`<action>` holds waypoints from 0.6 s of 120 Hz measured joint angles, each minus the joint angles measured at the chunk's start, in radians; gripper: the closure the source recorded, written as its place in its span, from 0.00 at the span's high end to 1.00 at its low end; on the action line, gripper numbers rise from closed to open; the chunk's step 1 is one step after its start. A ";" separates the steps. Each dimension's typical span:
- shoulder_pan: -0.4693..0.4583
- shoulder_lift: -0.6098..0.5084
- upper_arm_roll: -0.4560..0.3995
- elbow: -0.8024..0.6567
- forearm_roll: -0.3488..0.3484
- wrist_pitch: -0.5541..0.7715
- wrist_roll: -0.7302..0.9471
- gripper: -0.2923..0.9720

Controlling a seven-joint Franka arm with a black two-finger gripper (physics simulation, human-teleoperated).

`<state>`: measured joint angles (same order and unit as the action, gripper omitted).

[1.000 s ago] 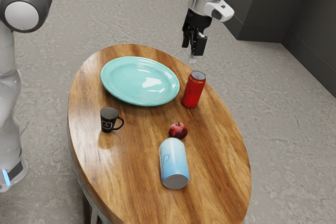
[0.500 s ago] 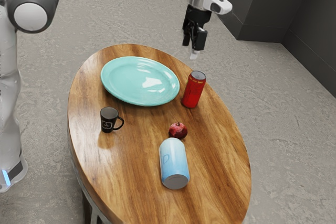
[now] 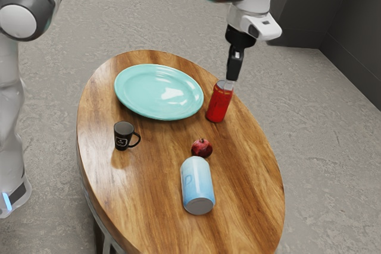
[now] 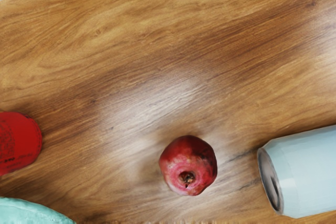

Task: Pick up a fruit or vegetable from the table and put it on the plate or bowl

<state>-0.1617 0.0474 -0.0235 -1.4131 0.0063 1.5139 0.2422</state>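
A red pomegranate [image 3: 202, 147] lies on the wooden table near its middle, between an upright red can and a pale blue can on its side. In the wrist view the pomegranate [image 4: 188, 164] lies under my hand with its crown facing up. The teal plate [image 3: 158, 91] rests at the table's far side, toward the exterior view's left, and its rim [image 4: 26, 213] peeks in at a corner of the wrist view. My gripper [image 3: 233, 78] hangs high over the table on the near side of the red can, open and holding nothing, well above and behind the pomegranate.
The red can [image 3: 219, 102] stands off to one side of my gripper, beside the plate. The pale blue can [image 3: 197, 184] lies close in front of the pomegranate. A black mug [image 3: 124, 135] stands toward the exterior view's left. The oval table [image 3: 250, 165] has bare wood on its right side.
My hand has swung toward the exterior view's right, dropped lower and turned about its axis. It now hangs high over the table, with the red can off to one side. Nothing on the table has moved.
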 joint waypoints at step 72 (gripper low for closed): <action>-0.001 -0.221 -0.009 -0.500 0.007 0.184 0.078 0.77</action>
<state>-0.1624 -0.1732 -0.0323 -1.9127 0.0137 1.6980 0.3204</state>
